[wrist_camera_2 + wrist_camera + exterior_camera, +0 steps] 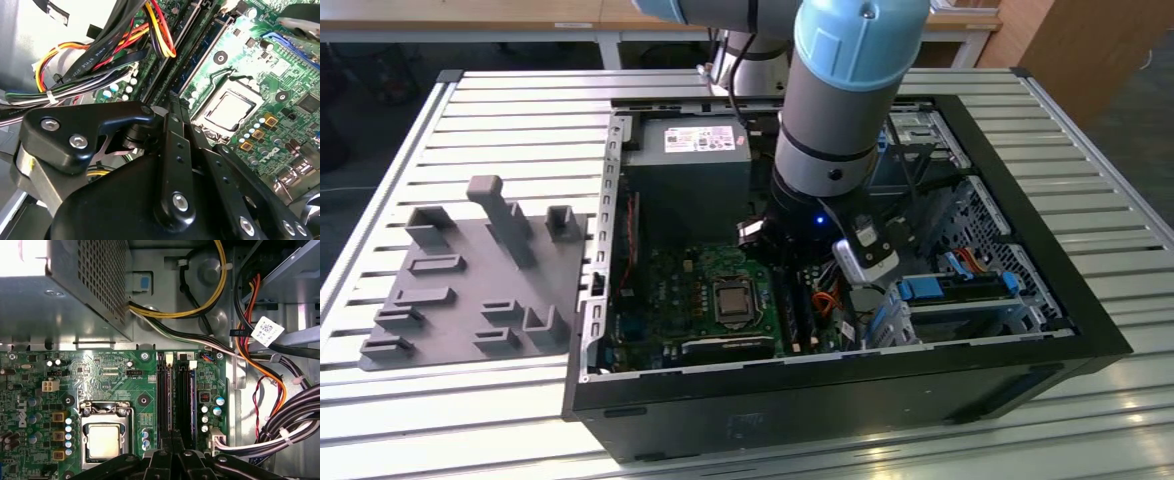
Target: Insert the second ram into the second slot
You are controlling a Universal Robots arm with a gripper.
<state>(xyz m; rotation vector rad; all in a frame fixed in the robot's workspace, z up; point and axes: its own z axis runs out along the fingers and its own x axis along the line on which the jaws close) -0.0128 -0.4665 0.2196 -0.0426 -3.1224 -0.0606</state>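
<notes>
My gripper (172, 439) (171, 97) hangs low inside the open computer case (1067, 300). Its black fingers are shut together directly over the row of long memory slots (177, 400) (197, 50) (798, 312) on the green motherboard. The fingertips sit over the middle to far part of the slots, in line with one of the middle ones. The second ram is hidden; I make out no stick between the fingers. A thin blue-edged strip (192, 400) runs along the outermost slot, and I cannot tell whether it is a stick or the slot itself.
The processor socket (104, 440) (230, 107) lies beside the slots. The power supply box (687, 150) (60, 290) and bundled cables (270, 405) (100, 55) crowd the other sides. A drive cage (961, 290) stands at the exterior view's right. A grey holder plate (467, 280) lies outside the case.
</notes>
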